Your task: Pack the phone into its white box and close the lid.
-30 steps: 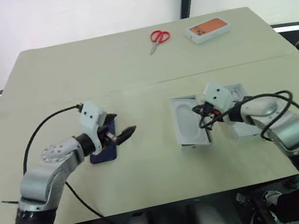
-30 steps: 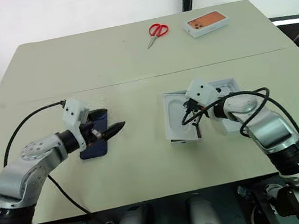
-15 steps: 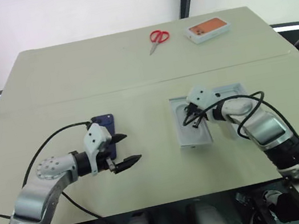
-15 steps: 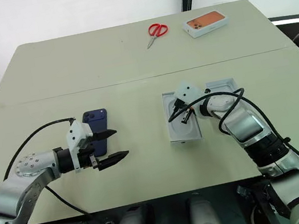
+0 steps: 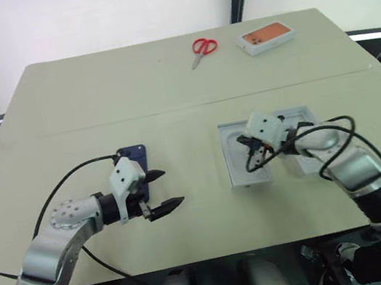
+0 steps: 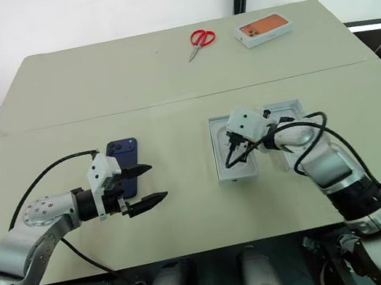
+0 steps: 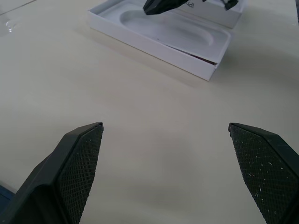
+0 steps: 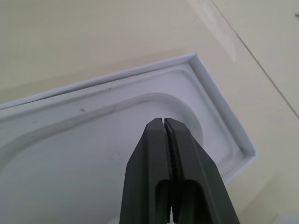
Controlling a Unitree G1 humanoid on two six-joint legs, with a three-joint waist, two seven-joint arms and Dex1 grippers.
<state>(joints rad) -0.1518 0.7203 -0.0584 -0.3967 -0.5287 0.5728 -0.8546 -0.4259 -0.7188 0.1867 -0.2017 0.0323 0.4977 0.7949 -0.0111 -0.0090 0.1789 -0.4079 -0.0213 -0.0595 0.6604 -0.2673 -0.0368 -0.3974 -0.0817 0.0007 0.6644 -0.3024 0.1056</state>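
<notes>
Phone [image 6: 124, 166] flat on table [image 6: 163, 73], outside both white trays.

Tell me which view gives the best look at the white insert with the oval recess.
The right wrist view: the white insert lies close under the shut right gripper, its oval recess and rim plain. The left wrist view shows it only in part and farther off, past the open left gripper. The head views show it small.
</notes>
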